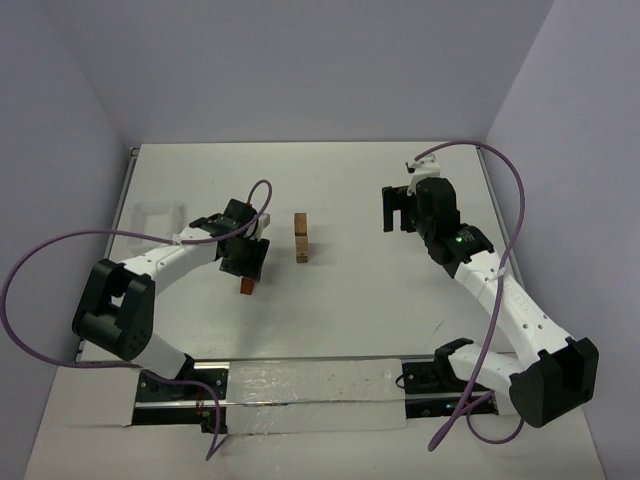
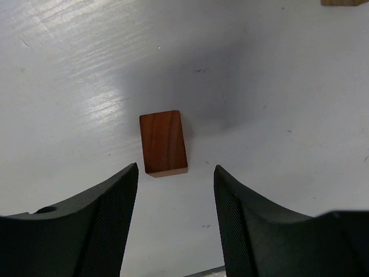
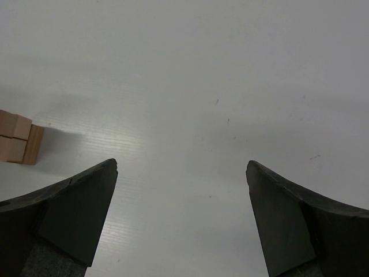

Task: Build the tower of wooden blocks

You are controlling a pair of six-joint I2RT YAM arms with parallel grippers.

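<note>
A slim tower (image 1: 301, 237) of tan and brown wood blocks stands mid-table; its base shows at the left edge of the right wrist view (image 3: 20, 144). A loose reddish-brown block (image 2: 164, 142) lies flat on the table; in the top view it (image 1: 246, 286) sits just below my left gripper (image 1: 243, 262). The left gripper (image 2: 176, 173) is open, hovering over the block, which lies just ahead of the fingertips. My right gripper (image 1: 400, 210) is open and empty, to the right of the tower, over bare table (image 3: 181, 167).
A tan block's edge (image 2: 344, 2) shows at the top right of the left wrist view. A faint clear tray (image 1: 155, 215) lies at the table's left. Grey walls enclose the table on three sides. A metal rail (image 1: 300, 385) runs along the near edge.
</note>
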